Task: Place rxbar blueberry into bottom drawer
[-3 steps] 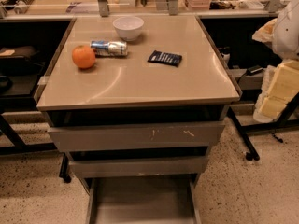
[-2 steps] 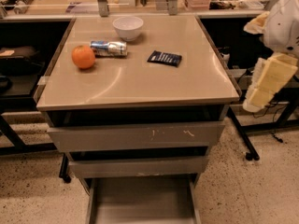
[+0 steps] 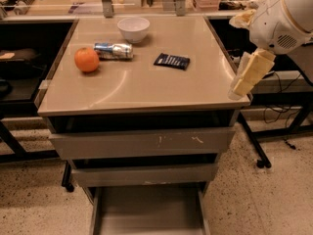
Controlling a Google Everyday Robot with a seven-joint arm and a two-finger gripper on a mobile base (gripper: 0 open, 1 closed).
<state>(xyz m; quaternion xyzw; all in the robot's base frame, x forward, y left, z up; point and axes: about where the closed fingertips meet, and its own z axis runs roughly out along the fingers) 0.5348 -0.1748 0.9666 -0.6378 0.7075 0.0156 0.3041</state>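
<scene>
The rxbar blueberry point(image 3: 171, 61), a flat dark navy wrapper with pale lettering, lies on the beige cabinet top point(image 3: 142, 89), right of centre. The bottom drawer point(image 3: 149, 214) is pulled open at the foot of the cabinet, with a bare grey floor. My gripper point(image 3: 243, 86), cream-coloured, hangs at the cabinet's right edge, to the right of and nearer than the bar, not touching it. The white arm point(image 3: 281, 13) rises from it at the upper right.
An orange point(image 3: 86, 59), a silver-and-blue can point(image 3: 113, 50) lying on its side, and a white bowl point(image 3: 133, 29) sit on the top's left and back. Two shut drawers point(image 3: 142, 143) are above the open one. Black tables flank both sides.
My arm and gripper have moved left, from beyond the cabinet's right side to its right edge. The objects on top have not moved.
</scene>
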